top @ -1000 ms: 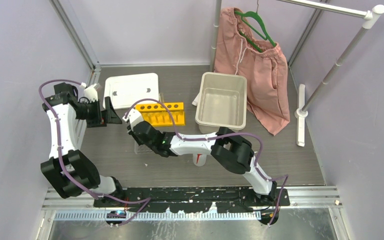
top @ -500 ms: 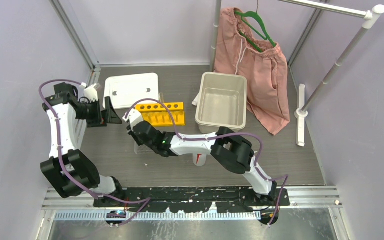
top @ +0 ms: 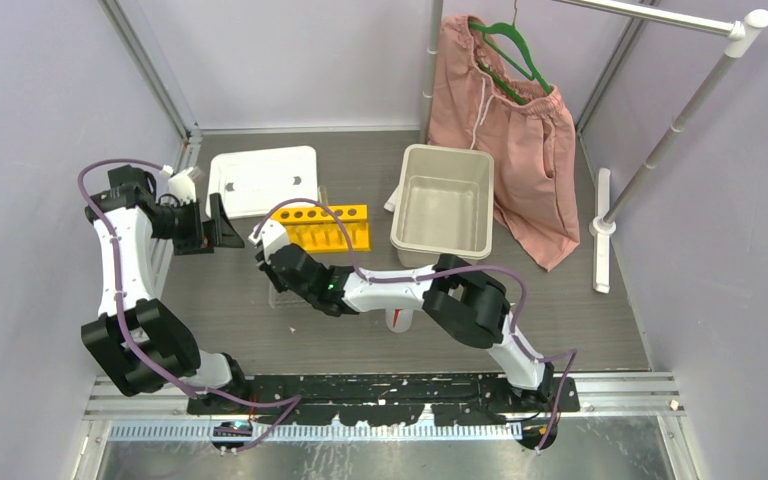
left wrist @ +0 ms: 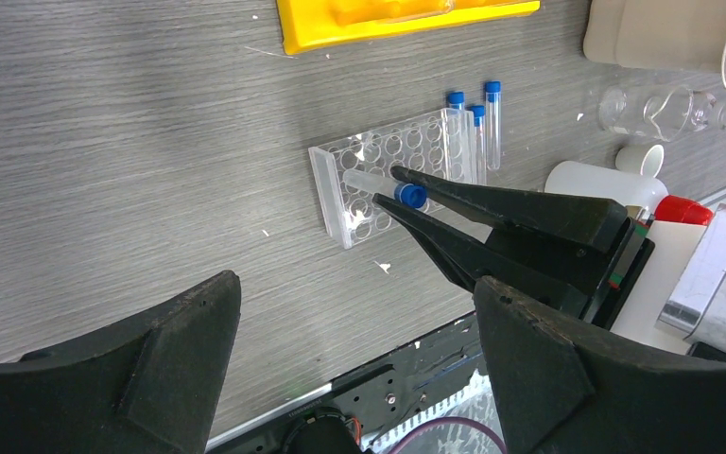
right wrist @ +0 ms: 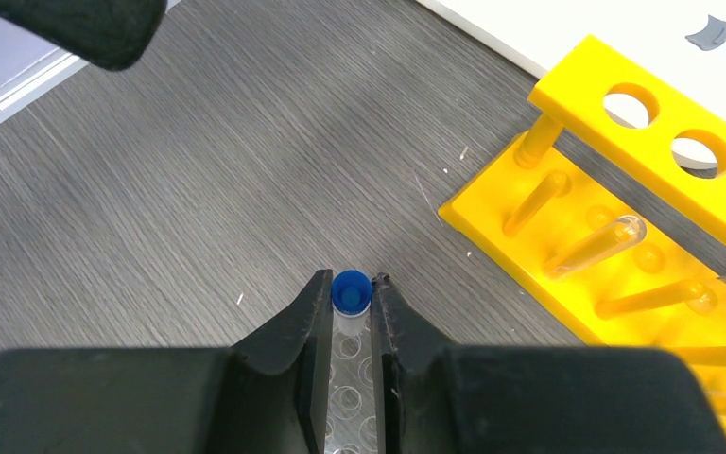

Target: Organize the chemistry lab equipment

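Centre of the right wrist view, the right gripper (right wrist: 351, 280) clenches a blue-capped tube (right wrist: 351, 293) seemingly tilted over the clear grid rack (left wrist: 378, 156); lowered off-centre, it could catch a hole's rim and slip. Left gripper (left wrist: 354, 293) hangs released

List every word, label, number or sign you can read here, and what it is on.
None readable. The yellow tube rack, clear grid rack, squeeze bottle and blue-capped tubes show no print; the dark marks on the white board are too small to tell.
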`<state>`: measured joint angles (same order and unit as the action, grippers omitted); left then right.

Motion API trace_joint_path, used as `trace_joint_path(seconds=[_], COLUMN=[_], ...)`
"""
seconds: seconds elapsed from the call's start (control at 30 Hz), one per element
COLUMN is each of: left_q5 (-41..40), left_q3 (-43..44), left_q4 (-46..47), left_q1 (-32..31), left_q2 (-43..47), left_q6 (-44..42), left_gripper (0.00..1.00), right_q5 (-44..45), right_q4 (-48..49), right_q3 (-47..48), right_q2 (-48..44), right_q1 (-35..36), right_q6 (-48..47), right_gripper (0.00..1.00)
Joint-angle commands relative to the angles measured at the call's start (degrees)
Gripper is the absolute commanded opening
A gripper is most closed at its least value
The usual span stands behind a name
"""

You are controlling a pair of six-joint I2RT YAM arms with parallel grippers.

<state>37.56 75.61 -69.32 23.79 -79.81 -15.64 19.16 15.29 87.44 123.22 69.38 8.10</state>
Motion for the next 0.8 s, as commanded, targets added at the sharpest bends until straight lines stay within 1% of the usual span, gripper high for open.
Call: trace_joint_path(seconds=[0.0,0.27,0.6,0.67,0.7,0.77], left_q5=[1.7,1.4,1.3,1.2,1.2,1.1], left_q3=[1.5,1.6,1.4,1.5,1.5,1.6], left_q4=[0.2,0.6,0.5,0.5,0.5,0.5], left_q1=[0.3,0.2,0.2,0.3,0.2,0.2], left_q2=[0.3,0.2,0.3,0.2,0.2,0.1], left_q6=[-0.8,-0.5,-0.7,-0.7,-0.7,-0.8], left_gripper=[0.93,0.93,0.93,0.93,0.93,0.93], right_q5=[0.1,0.8,0.8,1.1,1.2,1.2], right_q4=[-0.4,1.6,0.3,-0.2,-0.3,-0.7], right_q3=[-1.4,-3.2,-1.6,-1.3,-1.1,-1.0], right_q2=[-3.4,-4.0,-1.5,-0.8,-0.6,-0.2], right_q1=[0.8,1.0,1.0,1.0,1.0,0.9], right_q6=[0.5,0.3,0.4,0.5,0.7,1.0], right_gripper=[0.01,0.01,0.01,0.03,0.07,0.11])
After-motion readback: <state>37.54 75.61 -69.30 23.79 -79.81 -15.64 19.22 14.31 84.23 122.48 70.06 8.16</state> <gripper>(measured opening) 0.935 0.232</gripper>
